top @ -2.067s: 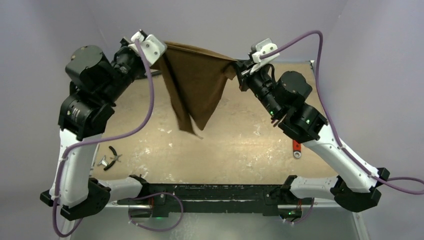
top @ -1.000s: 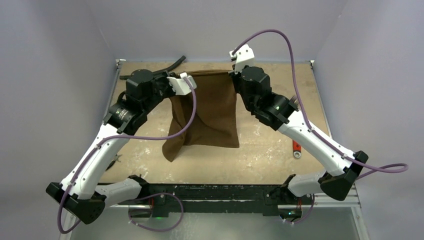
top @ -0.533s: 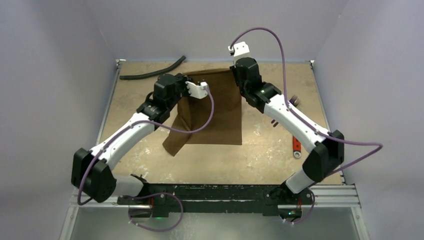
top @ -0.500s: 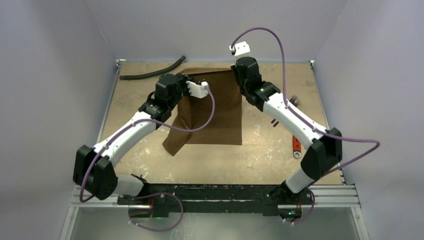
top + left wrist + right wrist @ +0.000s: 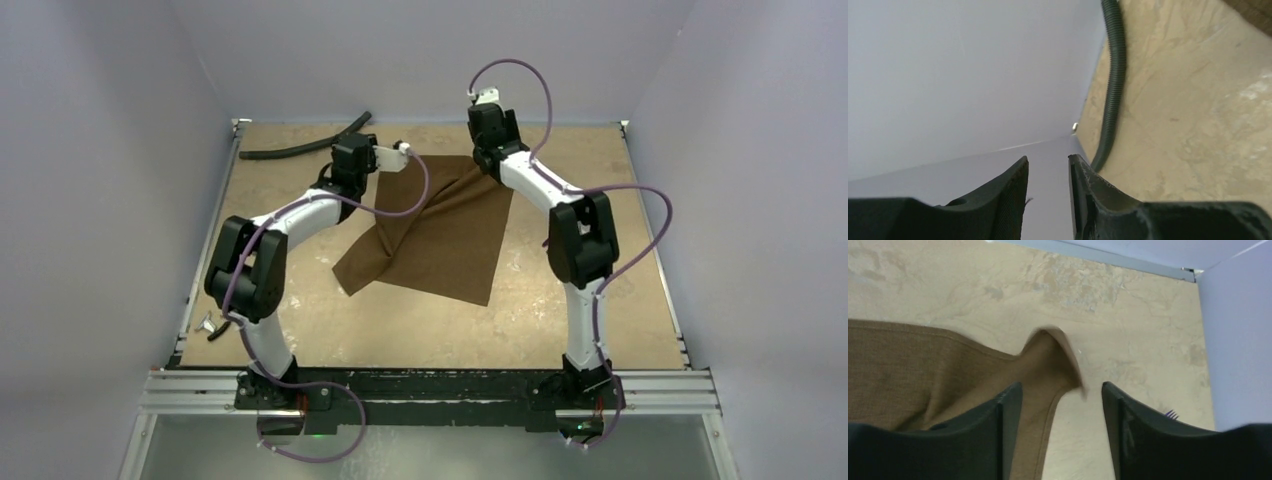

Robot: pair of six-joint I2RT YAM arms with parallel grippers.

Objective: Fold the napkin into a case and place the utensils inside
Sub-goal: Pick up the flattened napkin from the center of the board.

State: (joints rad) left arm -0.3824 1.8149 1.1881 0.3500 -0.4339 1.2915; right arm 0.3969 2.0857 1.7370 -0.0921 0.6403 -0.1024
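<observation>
— Step?
— Laying out the napkin [image 5: 450,230]: rumpled on the surface [image 5: 300,320], corner loose just ahead of the spread right tool [image 5: 1062,386]. Left tool [image 5: 1048,158] parted, empty.
— Next?
— Probably flatten creases nearer the left tool, then fold.

You're looking at what seems to be a robotics lab test cell. Plain lavender walls [image 5: 100,200] box in a scuffed tan table [image 5: 300,310] on three sides. The left arm [image 5: 300,212] and right arm [image 5: 580,240] are bolted along an aluminium rail [image 5: 660,380] at its near edge.
</observation>
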